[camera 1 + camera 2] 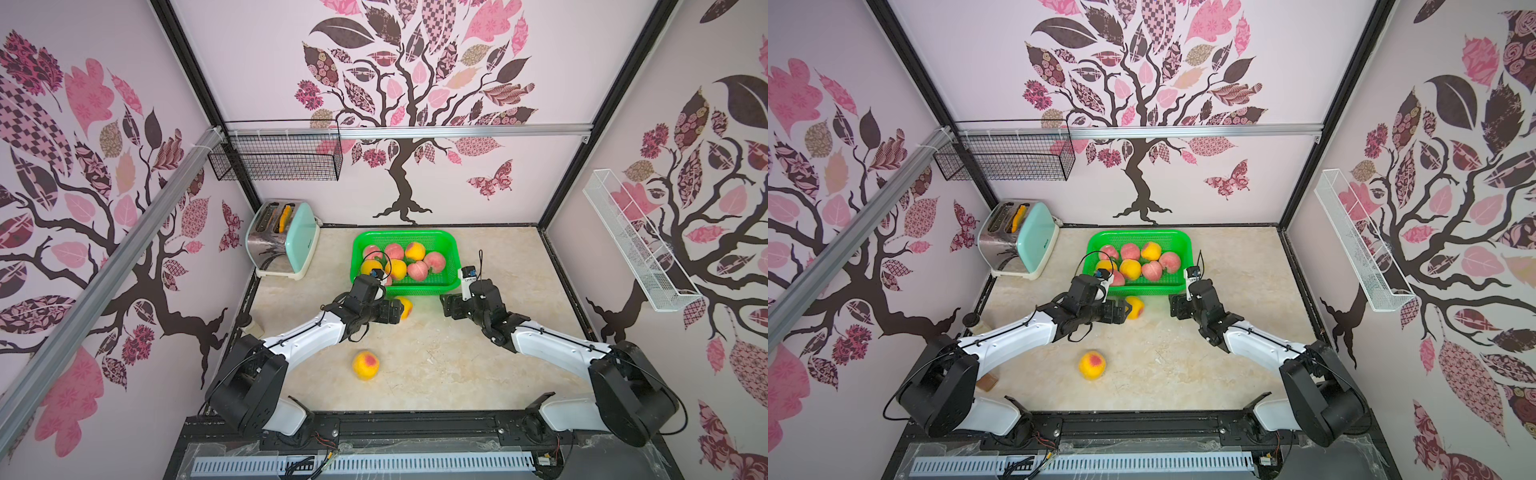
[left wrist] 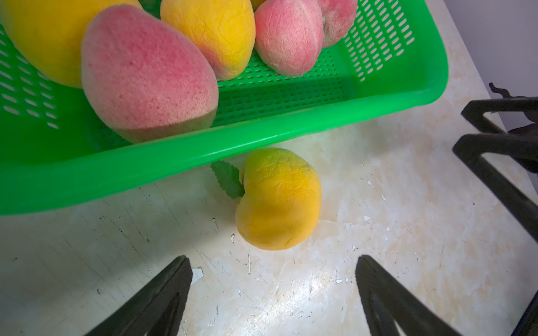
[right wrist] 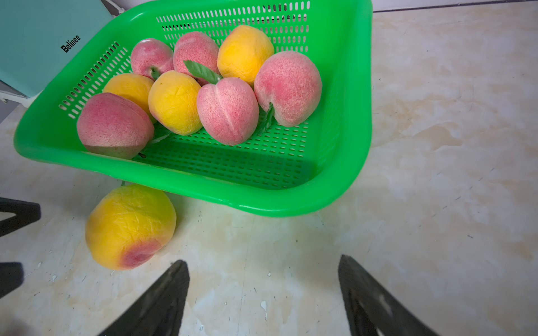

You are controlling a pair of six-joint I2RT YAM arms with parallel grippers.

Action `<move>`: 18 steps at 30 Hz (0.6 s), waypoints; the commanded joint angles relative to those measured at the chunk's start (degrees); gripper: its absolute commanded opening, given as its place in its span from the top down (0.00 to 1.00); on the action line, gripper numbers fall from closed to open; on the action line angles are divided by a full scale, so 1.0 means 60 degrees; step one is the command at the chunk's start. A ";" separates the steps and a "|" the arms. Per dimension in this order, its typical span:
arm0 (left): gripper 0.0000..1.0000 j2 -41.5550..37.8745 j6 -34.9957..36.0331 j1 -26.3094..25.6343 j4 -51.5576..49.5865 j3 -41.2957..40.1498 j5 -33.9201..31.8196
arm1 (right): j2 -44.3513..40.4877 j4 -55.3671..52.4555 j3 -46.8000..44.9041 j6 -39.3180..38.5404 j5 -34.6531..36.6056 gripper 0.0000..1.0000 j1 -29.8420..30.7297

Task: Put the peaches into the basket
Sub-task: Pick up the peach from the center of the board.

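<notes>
Marble tabletop [image 1: 478,353], green basket [image 1: 399,239] with 8 peaches [image 1: 434,262], 2 yellow peaches [image 1: 365,365] outside

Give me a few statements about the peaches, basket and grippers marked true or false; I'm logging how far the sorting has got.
1. Two peaches lie on the table outside the basket. True: a yellow peach close beside its near wall, and a second peach nearer the arms' bases.
2. The left gripper is shut on a peach. False: its jaws stand open and the yellow peach lies ungripped in front of it.
3. The basket holds only pink fruit. False: a pink peach and a yellow one lie among eight inside.
4. The right gripper holds nothing. True.
</notes>
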 commanded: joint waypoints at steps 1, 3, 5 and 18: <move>0.08 0.0247 -0.0143 -0.0088 0.0691 -0.0122 0.0066 | -0.0056 0.0446 0.0058 0.0153 0.0127 0.17 -0.0023; 0.08 0.0440 -0.0154 -0.0125 0.0766 -0.0082 0.0125 | -0.0106 0.0475 0.0022 0.0148 0.0171 0.17 -0.0023; 0.08 0.0584 -0.0111 -0.0205 0.0848 -0.0062 0.0116 | -0.0113 0.0435 0.0026 0.0147 0.0233 0.17 -0.0023; 0.08 0.1787 0.0212 -0.0219 0.0537 0.0816 0.0156 | -0.0144 0.0372 0.0055 0.0263 0.0065 0.17 -0.0023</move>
